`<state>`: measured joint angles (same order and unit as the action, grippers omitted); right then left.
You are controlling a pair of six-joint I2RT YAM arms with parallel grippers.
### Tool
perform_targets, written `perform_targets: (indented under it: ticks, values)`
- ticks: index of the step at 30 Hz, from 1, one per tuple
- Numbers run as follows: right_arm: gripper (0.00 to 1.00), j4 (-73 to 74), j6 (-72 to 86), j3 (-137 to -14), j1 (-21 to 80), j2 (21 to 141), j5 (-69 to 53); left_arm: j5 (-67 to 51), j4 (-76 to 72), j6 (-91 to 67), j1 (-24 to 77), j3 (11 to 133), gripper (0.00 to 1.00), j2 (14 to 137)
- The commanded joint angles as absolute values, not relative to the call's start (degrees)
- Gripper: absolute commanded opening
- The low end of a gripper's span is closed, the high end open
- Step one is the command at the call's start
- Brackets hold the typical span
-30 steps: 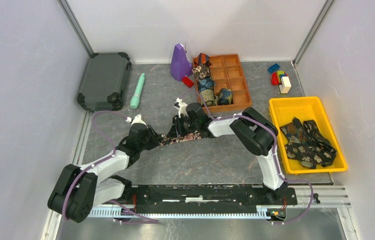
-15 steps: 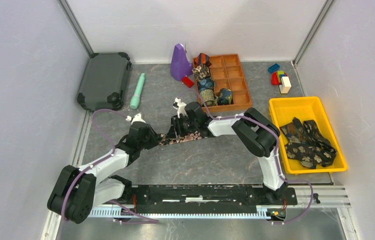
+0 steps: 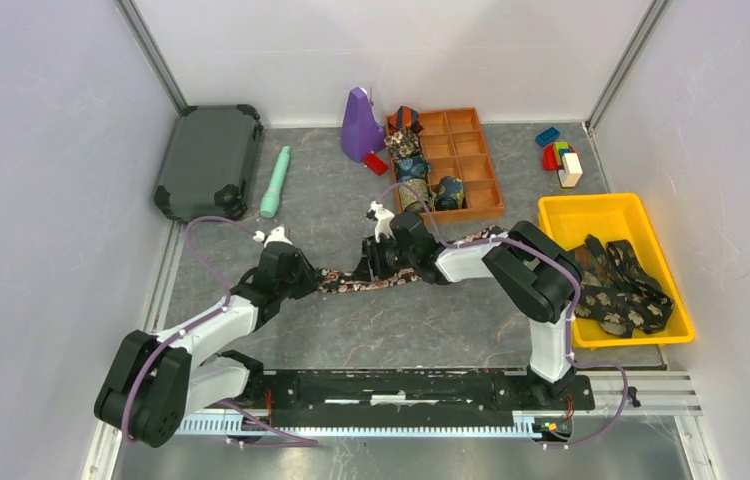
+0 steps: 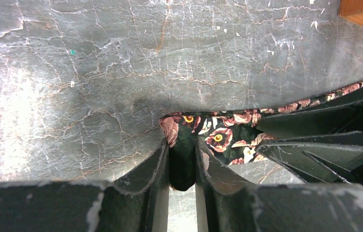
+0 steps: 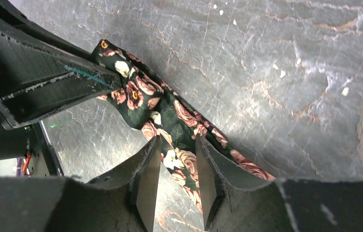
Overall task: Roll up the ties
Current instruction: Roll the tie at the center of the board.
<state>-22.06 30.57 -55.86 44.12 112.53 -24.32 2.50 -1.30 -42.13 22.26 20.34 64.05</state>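
Note:
A dark tie with pink roses lies as a strip on the grey table between my two grippers. My left gripper is at its left end. In the left wrist view the left gripper is shut on a raised fold of the tie. My right gripper stands a little to the right of it. Seen from the right wrist, the right gripper straddles the flat tie with its jaws apart and table showing between them. More ties lie loose in the yellow bin.
A wooden compartment tray behind the right gripper holds several rolled ties. A purple object, a green tube and a dark case sit at the back left. Toy blocks are at the back right.
The right gripper has slid to the right along the tie, and its arm has swung right with it. The left gripper has stayed at the tie's left end.

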Motion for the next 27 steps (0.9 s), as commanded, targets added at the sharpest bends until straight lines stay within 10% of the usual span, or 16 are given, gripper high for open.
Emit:
perform_targets:
  ticks: [1,27]
  values:
    - [0.39,-23.72,31.76,-50.57,44.0,110.13,-21.61,3.32,-0.33,-38.98,22.35,22.23,0.17,63.77]
    - [0.25,-26.85,36.03,-56.54,48.95,108.54,-24.87,25.87,18.29,-37.77,39.37,34.54,0.17,66.71]
